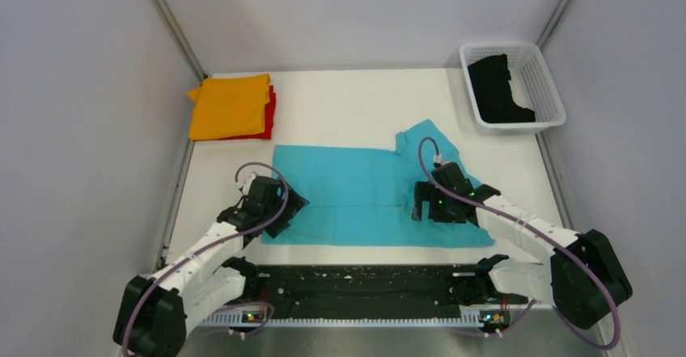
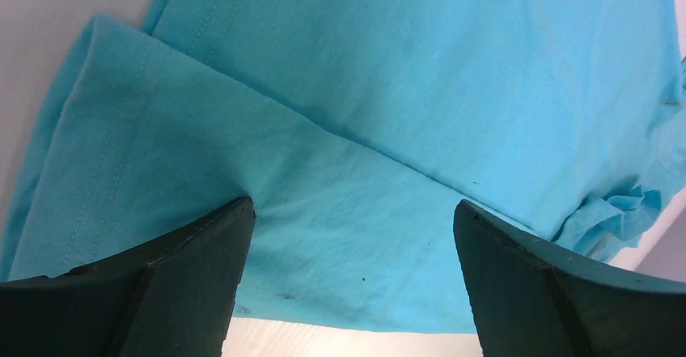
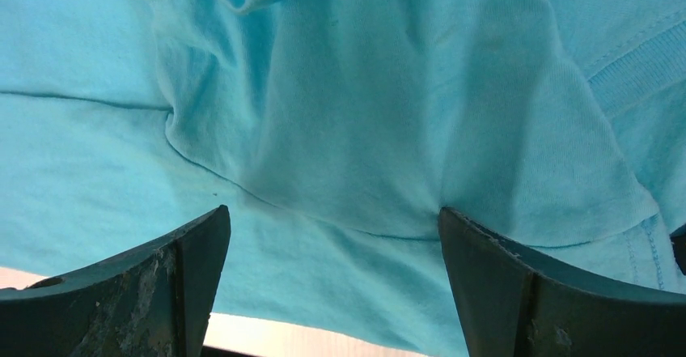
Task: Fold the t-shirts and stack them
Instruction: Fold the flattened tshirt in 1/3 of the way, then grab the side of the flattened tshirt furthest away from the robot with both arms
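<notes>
The turquoise-blue t-shirt [image 1: 356,195] lies spread across the middle of the table, partly folded lengthwise. My left gripper [image 1: 279,209] is open over its left end; in the left wrist view [image 2: 353,211] the fingertips [image 2: 235,227] press on the cloth [image 2: 388,130] near its front edge. My right gripper [image 1: 429,203] is open over the right end; in the right wrist view [image 3: 333,215] it straddles a folded sleeve [image 3: 404,130]. The folded orange t-shirt [image 1: 230,106] lies on the red one [image 1: 269,114] at the back left. The black t-shirt [image 1: 497,90] sits in the basket.
A white mesh basket [image 1: 544,82] stands at the back right corner. A black strip [image 1: 356,288] runs along the table's near edge between the arm bases. Grey walls close in both sides and the back.
</notes>
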Motion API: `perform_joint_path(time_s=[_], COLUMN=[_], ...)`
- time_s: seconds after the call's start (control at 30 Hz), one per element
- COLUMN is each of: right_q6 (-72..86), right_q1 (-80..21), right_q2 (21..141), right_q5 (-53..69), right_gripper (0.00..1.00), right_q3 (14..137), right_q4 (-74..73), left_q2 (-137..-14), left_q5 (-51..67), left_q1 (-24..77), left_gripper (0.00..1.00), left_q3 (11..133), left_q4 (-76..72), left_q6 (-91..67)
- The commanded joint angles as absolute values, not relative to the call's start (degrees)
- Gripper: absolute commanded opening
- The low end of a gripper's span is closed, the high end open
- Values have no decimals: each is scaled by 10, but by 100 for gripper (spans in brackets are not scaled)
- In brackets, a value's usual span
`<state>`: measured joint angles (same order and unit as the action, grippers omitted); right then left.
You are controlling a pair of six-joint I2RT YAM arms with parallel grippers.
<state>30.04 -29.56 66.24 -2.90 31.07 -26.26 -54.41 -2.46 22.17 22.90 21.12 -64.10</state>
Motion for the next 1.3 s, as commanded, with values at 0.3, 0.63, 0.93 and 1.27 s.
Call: perform_joint_path(time_s=[0.3,0.63,0.93,1.27], right_q6=[346,293,259,249], right_q1=[-309,-308,-279,-243], right_q2=[609,611,738,856], right_q5=[-12,-171,-200,-149], right_gripper=[99,99,99,99], right_q3=[311,441,550,619], right_q4=[-334,-284,-215,-213], left_q2=[-473,-536,-770,-995], left_q5=[-82,-210,-156,-183], left_q1=[241,234,108,65], left_gripper=[99,99,99,80], left_q3=[235,401,535,702], left_q4=[412,372,271,254], left_q6=[-693,-565,-426,-353])
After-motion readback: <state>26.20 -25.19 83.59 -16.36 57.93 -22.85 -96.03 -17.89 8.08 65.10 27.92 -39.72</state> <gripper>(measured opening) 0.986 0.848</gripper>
